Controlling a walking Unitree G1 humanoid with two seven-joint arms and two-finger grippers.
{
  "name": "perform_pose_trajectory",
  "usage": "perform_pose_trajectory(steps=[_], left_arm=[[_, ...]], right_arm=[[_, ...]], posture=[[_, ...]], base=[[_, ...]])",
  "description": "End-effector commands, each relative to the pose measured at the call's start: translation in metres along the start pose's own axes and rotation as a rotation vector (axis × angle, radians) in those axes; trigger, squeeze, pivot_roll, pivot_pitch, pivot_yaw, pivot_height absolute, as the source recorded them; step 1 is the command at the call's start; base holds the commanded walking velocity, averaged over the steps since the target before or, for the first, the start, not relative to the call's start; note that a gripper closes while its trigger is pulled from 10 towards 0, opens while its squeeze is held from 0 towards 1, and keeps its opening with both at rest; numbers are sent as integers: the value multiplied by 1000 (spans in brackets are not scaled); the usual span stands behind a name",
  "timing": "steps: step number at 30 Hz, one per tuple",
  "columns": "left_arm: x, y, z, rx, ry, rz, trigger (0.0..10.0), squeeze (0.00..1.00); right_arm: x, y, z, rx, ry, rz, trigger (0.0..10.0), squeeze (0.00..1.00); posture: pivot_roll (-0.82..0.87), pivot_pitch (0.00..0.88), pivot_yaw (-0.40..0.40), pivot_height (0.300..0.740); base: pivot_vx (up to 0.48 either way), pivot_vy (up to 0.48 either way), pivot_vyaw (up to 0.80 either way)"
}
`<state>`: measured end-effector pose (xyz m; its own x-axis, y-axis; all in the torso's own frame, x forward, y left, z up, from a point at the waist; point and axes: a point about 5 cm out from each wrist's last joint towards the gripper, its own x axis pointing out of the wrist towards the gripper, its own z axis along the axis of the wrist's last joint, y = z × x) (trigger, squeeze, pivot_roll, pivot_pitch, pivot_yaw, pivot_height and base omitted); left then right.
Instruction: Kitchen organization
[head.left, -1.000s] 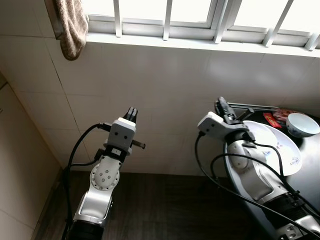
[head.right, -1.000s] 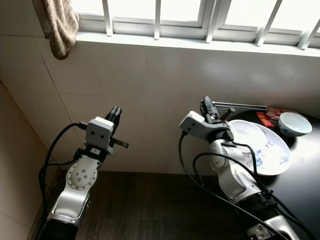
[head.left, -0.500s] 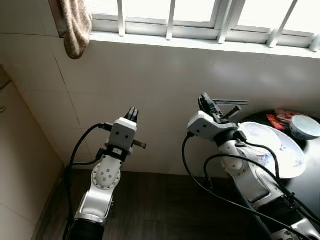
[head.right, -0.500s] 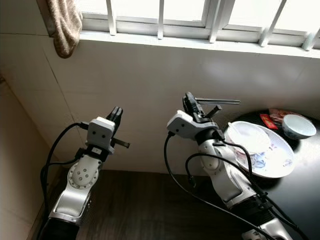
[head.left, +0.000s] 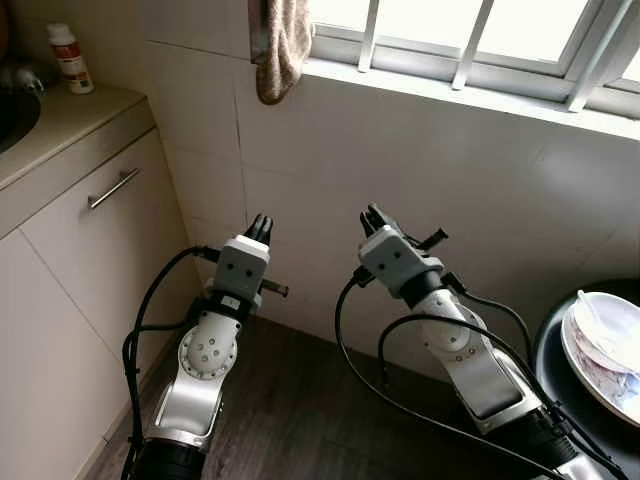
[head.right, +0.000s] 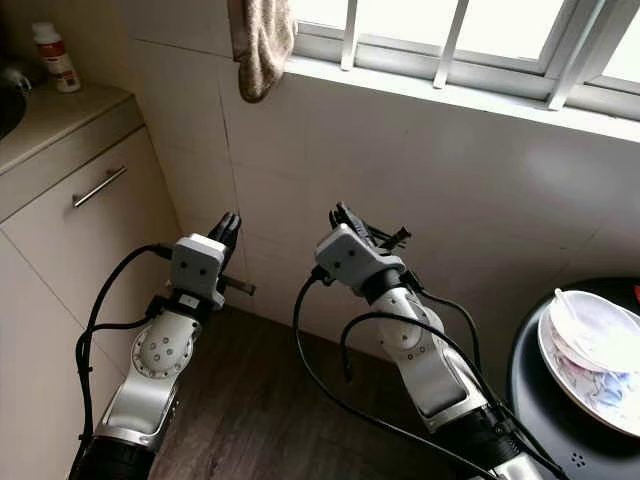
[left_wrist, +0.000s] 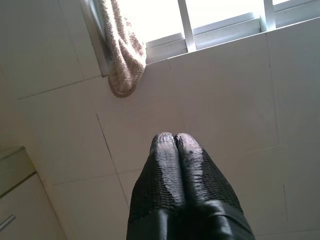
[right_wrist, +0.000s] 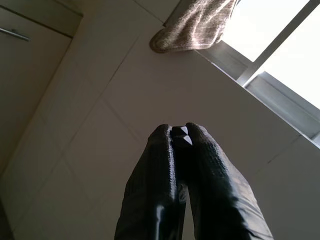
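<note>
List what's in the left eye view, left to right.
Bottle → cabinet handle → left gripper → towel → right gripper → plates.

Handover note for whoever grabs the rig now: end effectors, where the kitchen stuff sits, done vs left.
Left end effector: shut, empty, raised toward the tiled wall.
Right end effector: shut on thin dark sticks, raised beside it.
Plates: stacked on the dark round table at the robot's far right, apart from both arms.
Bottle: on the counter at far left, above a cabinet with a bar handle.
Cloth: hanging from the window sill.
Done: nothing that these views can confirm.
Left: everything; the sticks are still in hand.
</note>
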<state>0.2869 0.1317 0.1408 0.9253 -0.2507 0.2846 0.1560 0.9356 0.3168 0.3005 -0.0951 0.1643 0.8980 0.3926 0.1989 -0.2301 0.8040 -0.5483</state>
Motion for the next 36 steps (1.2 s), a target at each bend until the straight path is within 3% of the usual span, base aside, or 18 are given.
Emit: perform_pose_trajectory(steps=[1, 8, 26, 36], left_arm=[[1, -4, 2, -11, -7, -14, 10000, 0], [2, -3, 1, 2, 1, -13, 10000, 0], [2, -1, 0, 5, 14, -11, 10000, 0], [3, -3, 1, 6, 3, -16, 10000, 0]], right_arm=[[-3, -6, -3, 102, 32, -12, 10000, 0], [-4, -5, -8, 218, 66, -8, 10000, 0], [-6, -4, -11, 247, 85, 2, 10000, 0], [-5, -5, -12, 248, 91, -3, 10000, 0]], posture=[[-34, 0, -88, 740], [-32, 0, -90, 740], [-28, 0, -85, 740], [-30, 0, -86, 740]], base=[[0, 0, 800], [0, 0, 800], [0, 0, 800], [0, 359, 800]])
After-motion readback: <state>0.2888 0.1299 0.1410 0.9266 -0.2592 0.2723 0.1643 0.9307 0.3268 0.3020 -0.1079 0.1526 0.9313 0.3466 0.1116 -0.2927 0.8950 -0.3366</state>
